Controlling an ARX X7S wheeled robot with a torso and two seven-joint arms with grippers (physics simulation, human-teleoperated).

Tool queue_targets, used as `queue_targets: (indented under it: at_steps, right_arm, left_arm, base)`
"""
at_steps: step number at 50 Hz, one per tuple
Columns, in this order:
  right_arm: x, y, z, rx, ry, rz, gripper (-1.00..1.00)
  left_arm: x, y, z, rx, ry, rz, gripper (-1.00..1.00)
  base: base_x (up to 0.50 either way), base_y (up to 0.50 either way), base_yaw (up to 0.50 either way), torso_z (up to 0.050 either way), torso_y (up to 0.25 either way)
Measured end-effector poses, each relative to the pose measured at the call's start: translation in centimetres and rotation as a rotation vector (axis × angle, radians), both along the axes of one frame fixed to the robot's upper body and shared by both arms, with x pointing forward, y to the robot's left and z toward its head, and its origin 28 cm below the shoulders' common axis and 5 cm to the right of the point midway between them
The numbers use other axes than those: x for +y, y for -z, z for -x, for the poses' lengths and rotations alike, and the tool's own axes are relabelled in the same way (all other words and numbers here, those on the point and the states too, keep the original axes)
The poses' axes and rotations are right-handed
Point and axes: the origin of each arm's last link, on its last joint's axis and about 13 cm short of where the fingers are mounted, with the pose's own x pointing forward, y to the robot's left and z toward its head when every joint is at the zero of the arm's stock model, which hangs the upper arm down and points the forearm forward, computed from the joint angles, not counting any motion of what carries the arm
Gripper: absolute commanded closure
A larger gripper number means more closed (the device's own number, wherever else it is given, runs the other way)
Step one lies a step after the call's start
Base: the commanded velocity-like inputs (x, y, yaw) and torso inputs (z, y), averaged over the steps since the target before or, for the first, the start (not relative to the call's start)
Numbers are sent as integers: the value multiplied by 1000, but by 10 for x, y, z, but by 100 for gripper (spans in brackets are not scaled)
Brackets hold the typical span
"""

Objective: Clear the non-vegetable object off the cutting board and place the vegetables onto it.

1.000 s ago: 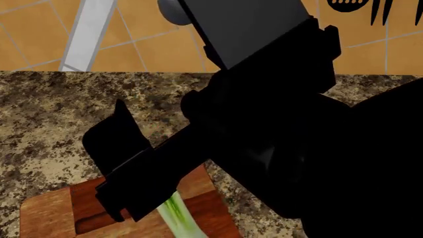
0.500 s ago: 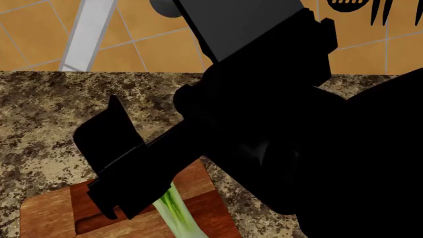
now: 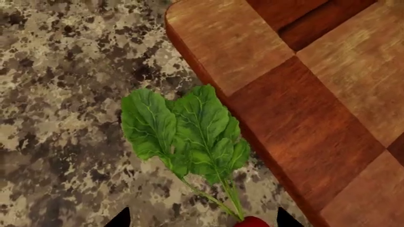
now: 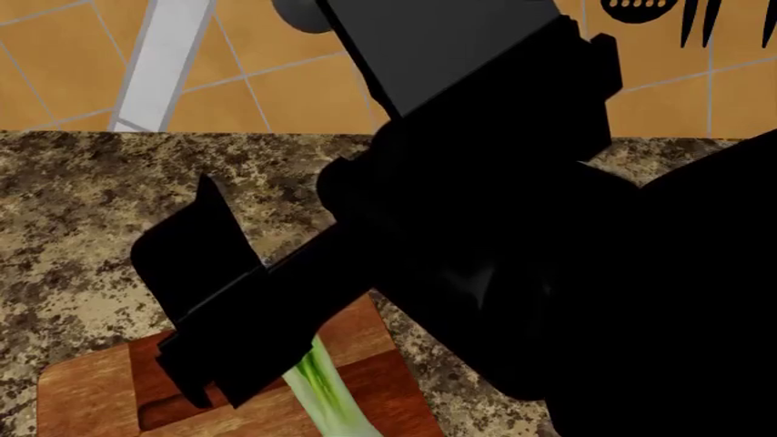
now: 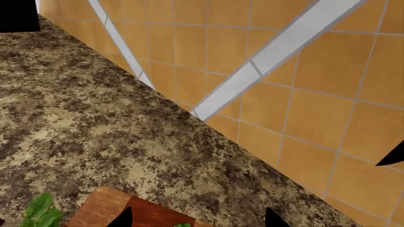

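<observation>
The left gripper point(image 3: 200, 220) hangs over the speckled brown granite counter point(image 3: 63, 71) with its fingertips spread wide and nothing between them yet. They straddle the thin stems of the small bunch of crinkled green leaves point(image 3: 183, 127), where a small red root point(image 3: 250, 221) shows at the base. The bunch lies on the counter just beside the thick checkered wooden cutting board point(image 3: 328, 94), not on it.

This looks like the pick of the last vegetable. The stems near the root seem a firmer hold than the floppy leaves, so the gripper should drop straight down, then close. It should lift high enough to clear the board's raised edge before carrying the bunch across.

The slender green-white stalk point(image 4: 322, 390) already lies on the board, half hidden under the black right arm point(image 4: 486, 228), so the leaves want a bare square away from it. The right gripper point(image 5: 197, 220) is also spread and grips nothing I can see. The round magenta fruit appears in no view.
</observation>
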Motion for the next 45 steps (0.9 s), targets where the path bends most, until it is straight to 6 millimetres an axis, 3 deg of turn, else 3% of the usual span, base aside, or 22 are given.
queue_targets:
  at_steps: [28,45]
  right_arm:
    - [-1,-3,2,-6,5,-3,-100]
    - [-2,0,1,-7,5,-11,-100]
  left_arm:
    - [7,-1,-6,20,-51,-30,100]
    - [15,-38,-9,-79,-87,-66,100]
  base:
    - [1,0,-1,-1,0]
    - [0,0,0,0,0]
